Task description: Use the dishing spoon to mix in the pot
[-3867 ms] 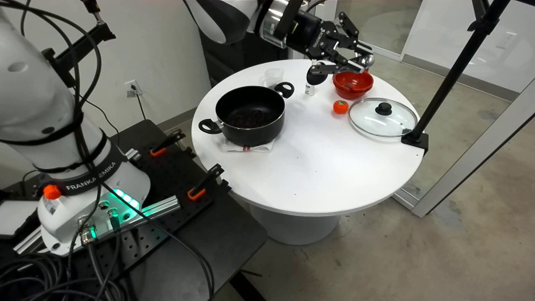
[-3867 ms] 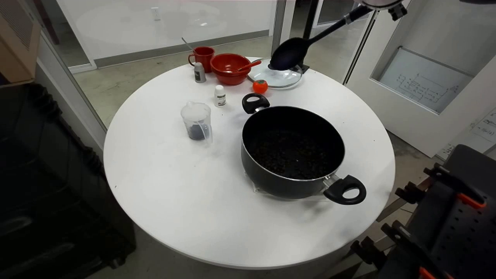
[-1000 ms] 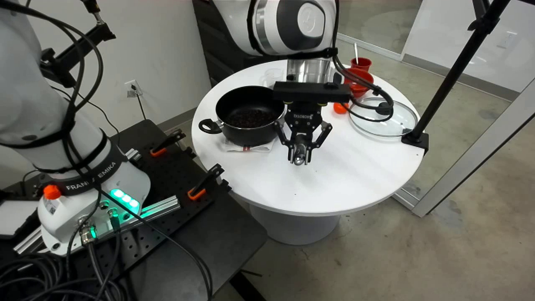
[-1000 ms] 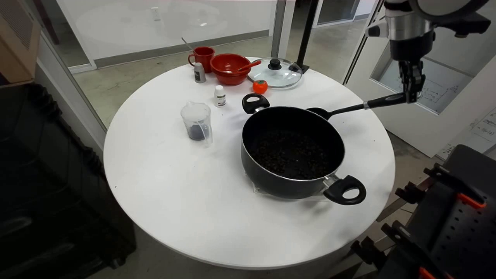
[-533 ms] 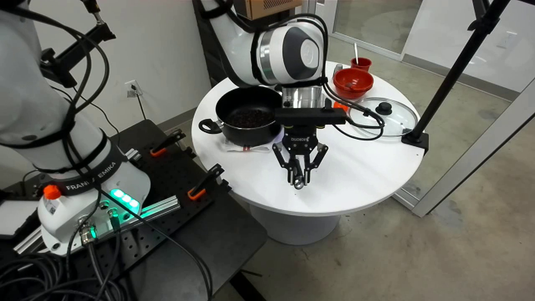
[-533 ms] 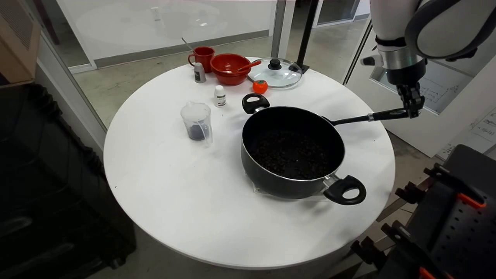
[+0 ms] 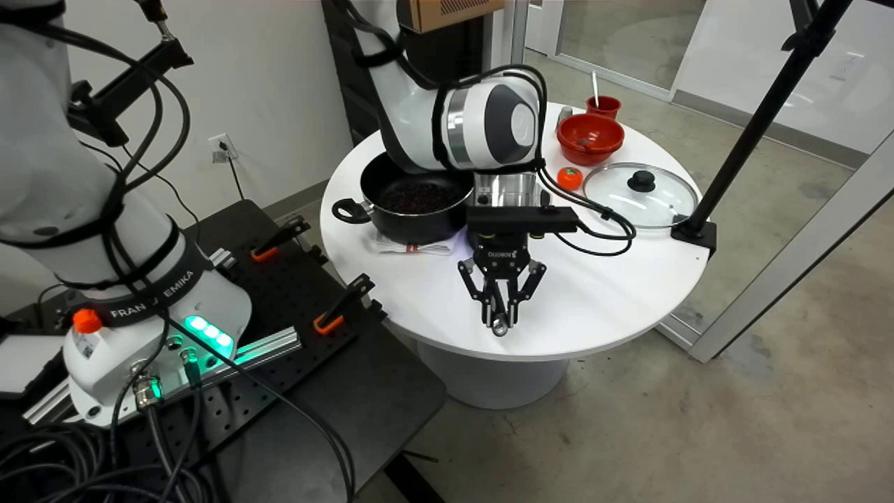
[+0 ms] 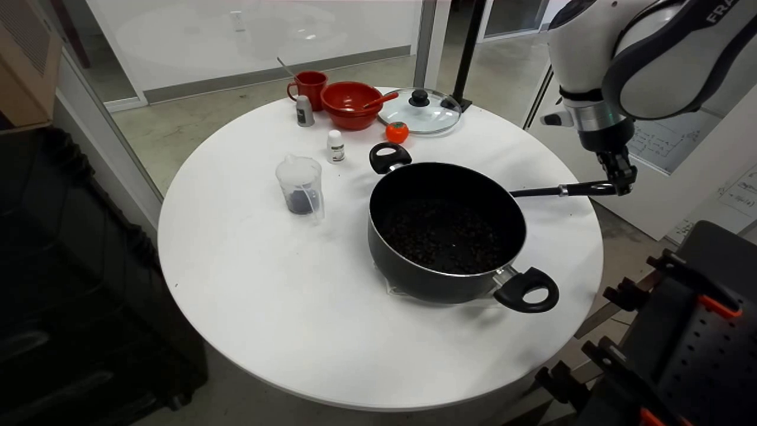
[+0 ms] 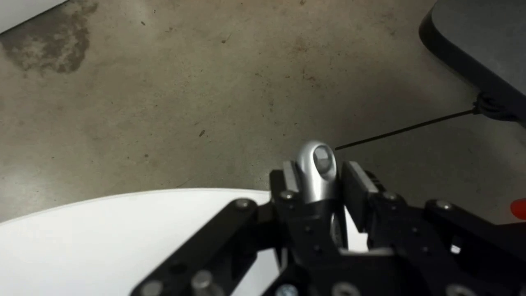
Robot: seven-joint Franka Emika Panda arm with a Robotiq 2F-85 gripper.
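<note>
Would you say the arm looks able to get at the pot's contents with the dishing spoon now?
Probably not without lifting first: the claw grips the dishing spoon outside the pot, whose side stands in the way. From above, though, it looks uncovered.

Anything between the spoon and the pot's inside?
Only the pot itself: in an exterior view, the dishing spoon runs behind it, its head hidden there, apparently outside, so it likely needs lifting over. Nothing else visible intervenes.

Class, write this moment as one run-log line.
Gripper: shut on dishing spoon | Spoon: outside pot | Glass lid: off pot, on table | Mixing: not underway
</note>
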